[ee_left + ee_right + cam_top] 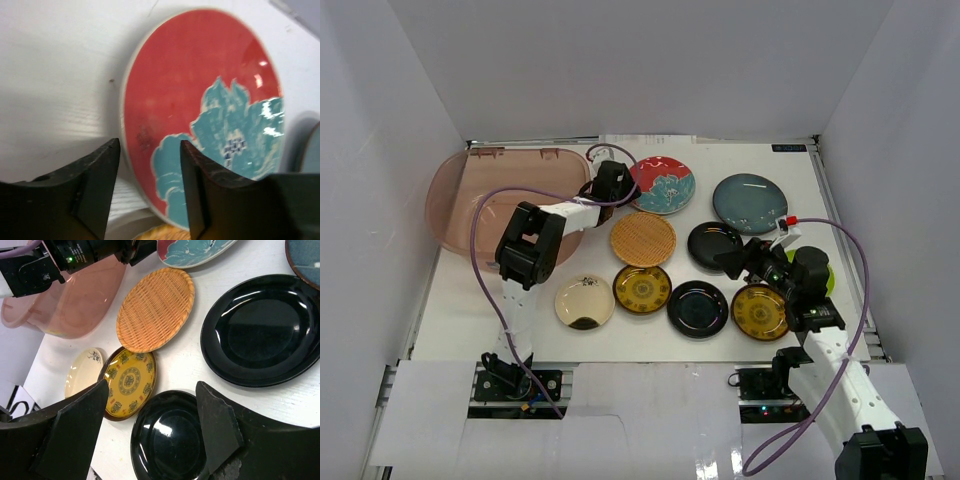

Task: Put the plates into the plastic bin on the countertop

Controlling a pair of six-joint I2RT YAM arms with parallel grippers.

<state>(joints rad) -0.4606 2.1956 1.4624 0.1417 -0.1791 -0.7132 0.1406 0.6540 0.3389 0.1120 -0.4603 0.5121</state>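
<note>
White countertop (540, 335): nearest row, 7 to 5 o'clock: cream plate (585, 301), gold-patterned plate (642, 289), black plate (698, 308), second gold plate (760, 312).
Right gripper (152, 390): fingers wide apart, holding nothing, hovering above the black plate.
Middle row: woven plate (642, 239) at centre, second black plate (713, 244) at its 3 o'clock.
Left gripper (149, 145): jaws apart, plate rim in the gap, not clamped.
Red flower plate (200, 100): flat on the countertop at 12 o'clock.
Teal plate (750, 203): at 2 o'clock.
Pink bin (445, 200): at 10 o'clock.
</note>
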